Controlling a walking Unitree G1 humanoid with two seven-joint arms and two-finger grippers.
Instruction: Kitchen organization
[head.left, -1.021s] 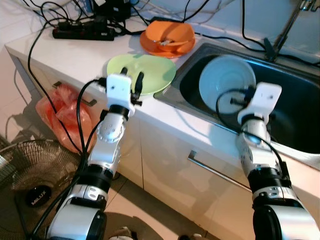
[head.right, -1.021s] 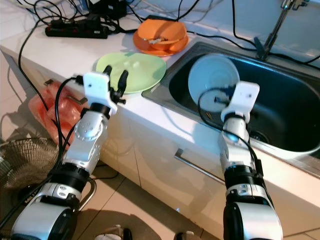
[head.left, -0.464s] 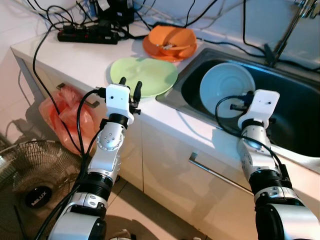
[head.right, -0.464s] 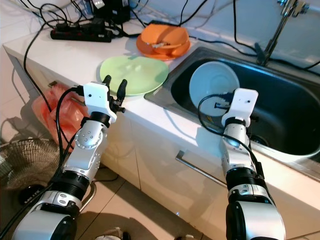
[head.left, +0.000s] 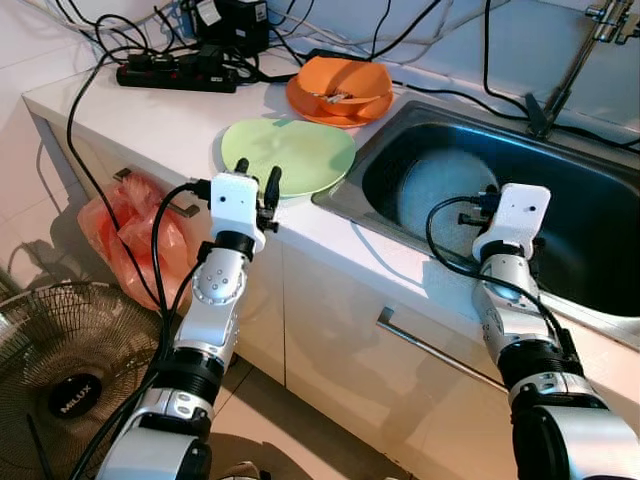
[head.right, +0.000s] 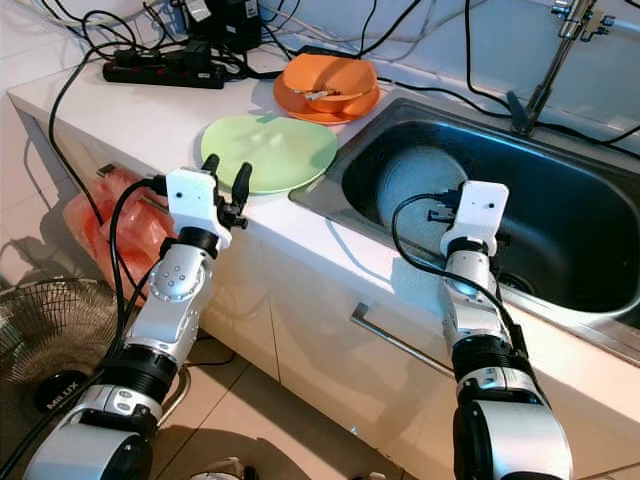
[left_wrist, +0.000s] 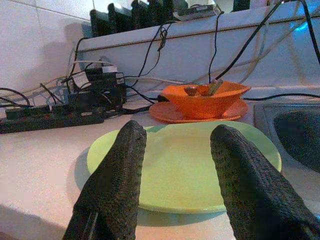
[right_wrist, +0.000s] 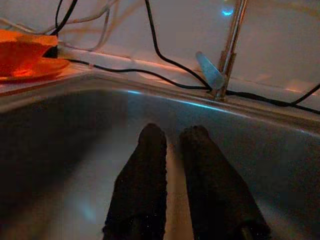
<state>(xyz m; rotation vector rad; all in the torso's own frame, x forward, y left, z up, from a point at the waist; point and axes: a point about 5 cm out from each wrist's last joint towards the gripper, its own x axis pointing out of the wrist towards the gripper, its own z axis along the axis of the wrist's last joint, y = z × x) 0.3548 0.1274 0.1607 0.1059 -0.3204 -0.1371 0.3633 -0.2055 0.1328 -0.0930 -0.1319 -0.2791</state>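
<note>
So there's one green plate (head.left: 288, 155) lying flat on the white desk (head.left: 150, 110) just beside the sink (head.right: 560, 215), one orange bowl (head.left: 338, 80) sitting on an orange plate behind it, and one pale blurry plate (head.left: 440, 190) down in the sink. The left claw (left_wrist: 177, 150) is released, fingers spread right at the green plate's near edge. The right claw (right_wrist: 174, 145) is over the sink, nearly clenched and holding nothing. Lots of black cables along the wall, a fan (head.left: 60, 360) on the tile floor, and a red bag (head.left: 135, 235).
</note>
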